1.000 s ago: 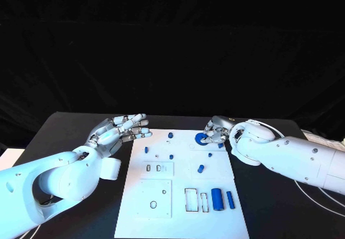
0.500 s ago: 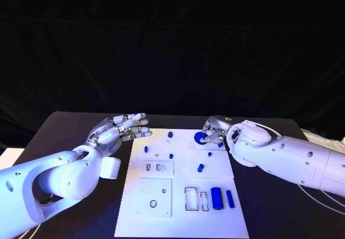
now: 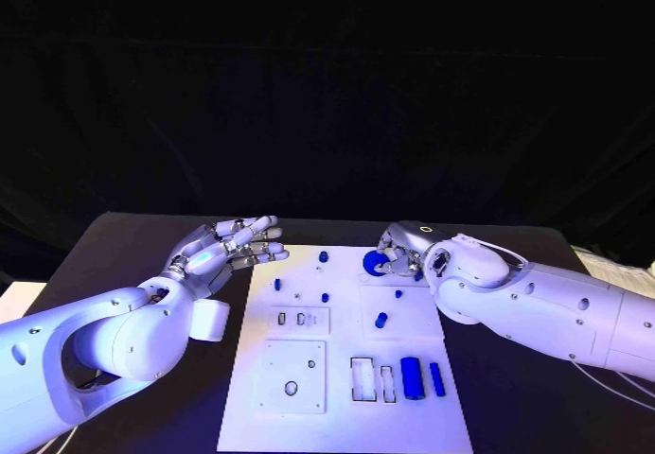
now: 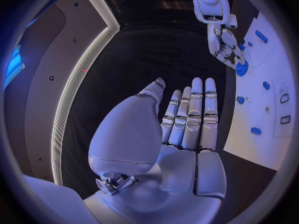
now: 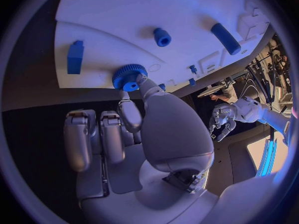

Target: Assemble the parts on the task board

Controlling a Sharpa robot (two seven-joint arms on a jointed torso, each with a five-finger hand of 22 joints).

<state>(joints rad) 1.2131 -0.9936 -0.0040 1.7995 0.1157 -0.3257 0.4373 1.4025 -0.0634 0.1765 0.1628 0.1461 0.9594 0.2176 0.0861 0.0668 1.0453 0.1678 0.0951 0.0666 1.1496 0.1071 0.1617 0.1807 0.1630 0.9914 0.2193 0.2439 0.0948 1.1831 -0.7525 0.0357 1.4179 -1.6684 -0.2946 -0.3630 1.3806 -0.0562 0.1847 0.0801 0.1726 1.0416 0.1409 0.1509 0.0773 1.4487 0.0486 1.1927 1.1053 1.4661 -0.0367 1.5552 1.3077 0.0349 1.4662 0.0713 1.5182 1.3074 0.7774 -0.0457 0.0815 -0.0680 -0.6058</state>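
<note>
The white task board (image 3: 342,378) lies in the middle of the black table. My right hand (image 3: 400,251) is over its far right corner and pinches a round blue toothed gear (image 3: 373,262) between thumb and a finger. The right wrist view shows that gear (image 5: 129,77) just above the board (image 5: 124,10), near its edge. My left hand (image 3: 229,244) hovers beside the board's far left corner, fingers straight and apart, holding nothing. In the left wrist view the left hand (image 4: 187,124) is flat and the right hand (image 4: 224,40) holds the gear (image 4: 241,67).
Small blue pegs (image 3: 324,255) (image 3: 277,283) (image 3: 380,320) stand along the board's far half. A thick blue cylinder (image 3: 411,376) and a thin blue bar (image 3: 437,378) lie near the front right, beside rectangular slots (image 3: 363,378). Black table (image 3: 123,255) surrounds the board.
My right hand has carried the gear slightly left over the board's far right corner, and its forearm has swung further in over the board. The left hand has stayed put.
</note>
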